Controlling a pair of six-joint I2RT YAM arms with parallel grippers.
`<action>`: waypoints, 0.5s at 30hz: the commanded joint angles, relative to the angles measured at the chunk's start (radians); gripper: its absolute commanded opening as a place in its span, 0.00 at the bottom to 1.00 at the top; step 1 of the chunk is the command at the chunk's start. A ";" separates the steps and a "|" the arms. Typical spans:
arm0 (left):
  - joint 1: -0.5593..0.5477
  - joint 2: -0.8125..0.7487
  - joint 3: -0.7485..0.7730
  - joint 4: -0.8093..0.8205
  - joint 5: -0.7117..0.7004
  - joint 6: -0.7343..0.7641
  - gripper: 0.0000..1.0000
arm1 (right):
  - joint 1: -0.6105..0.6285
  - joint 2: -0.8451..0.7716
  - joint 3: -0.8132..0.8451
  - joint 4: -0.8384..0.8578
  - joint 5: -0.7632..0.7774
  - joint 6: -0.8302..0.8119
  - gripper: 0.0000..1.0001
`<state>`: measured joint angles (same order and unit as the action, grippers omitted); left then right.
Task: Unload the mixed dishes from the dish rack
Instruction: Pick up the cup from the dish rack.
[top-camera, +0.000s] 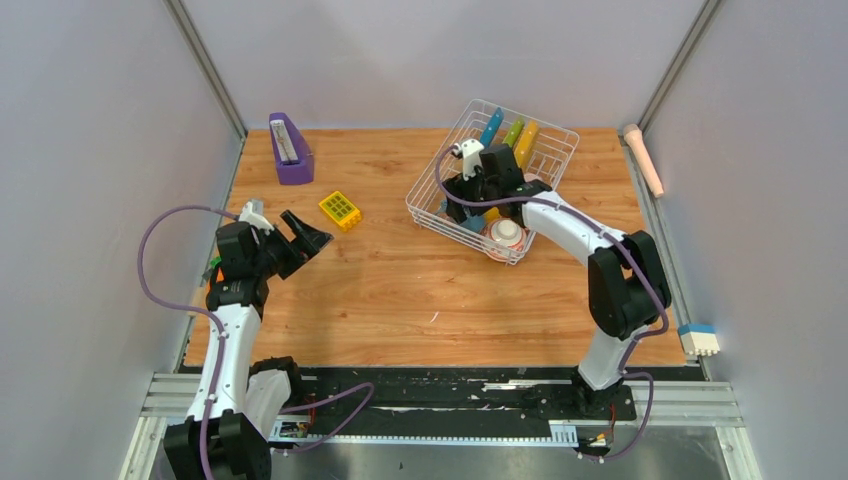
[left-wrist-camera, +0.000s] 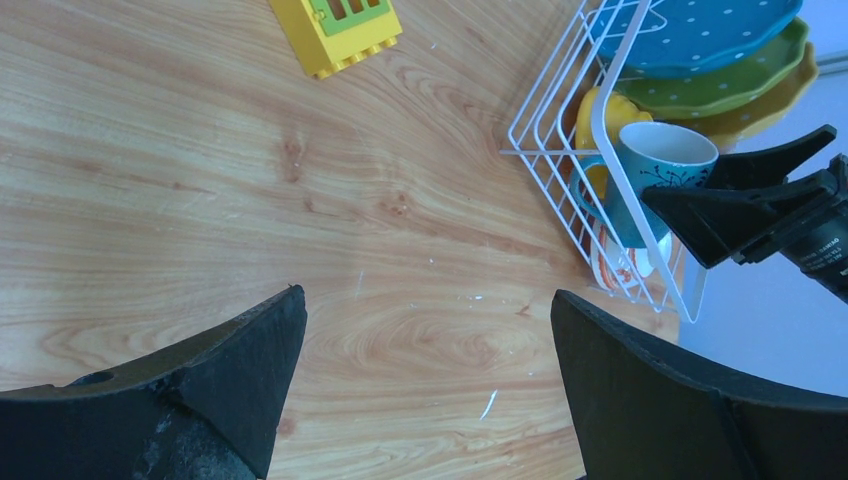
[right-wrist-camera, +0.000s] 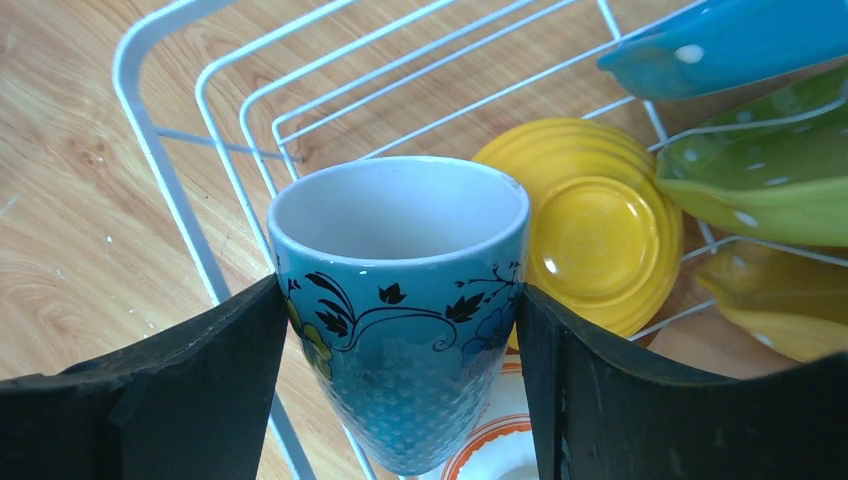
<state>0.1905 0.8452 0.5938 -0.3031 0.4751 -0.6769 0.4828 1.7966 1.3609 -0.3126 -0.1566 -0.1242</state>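
Note:
The white wire dish rack stands at the back right of the table. Blue, green and yellow dotted plates stand upright in its far end. My right gripper reaches into the rack's near part and is shut on a blue flowered cup, held upright above the wires. It also shows in the left wrist view. A yellow bowl lies behind the cup. A red-and-white bowl sits in the rack's near corner. My left gripper is open and empty over bare table.
A yellow grid block lies between my left gripper and the rack. A purple wedge holder stands at the back left. A pinkish rod and a white-and-blue block lie off the table's right edge.

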 joint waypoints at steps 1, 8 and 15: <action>0.004 -0.015 0.031 0.054 0.050 -0.019 1.00 | 0.006 -0.128 -0.040 0.207 -0.020 0.057 0.00; -0.019 -0.009 0.029 0.203 0.210 -0.077 1.00 | -0.012 -0.266 -0.149 0.389 -0.012 0.100 0.00; -0.186 0.026 0.059 0.462 0.296 -0.139 1.00 | -0.016 -0.405 -0.252 0.474 -0.215 0.060 0.00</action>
<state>0.1078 0.8486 0.5949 -0.0349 0.6853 -0.7841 0.4694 1.5005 1.1404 -0.0151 -0.2031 -0.0532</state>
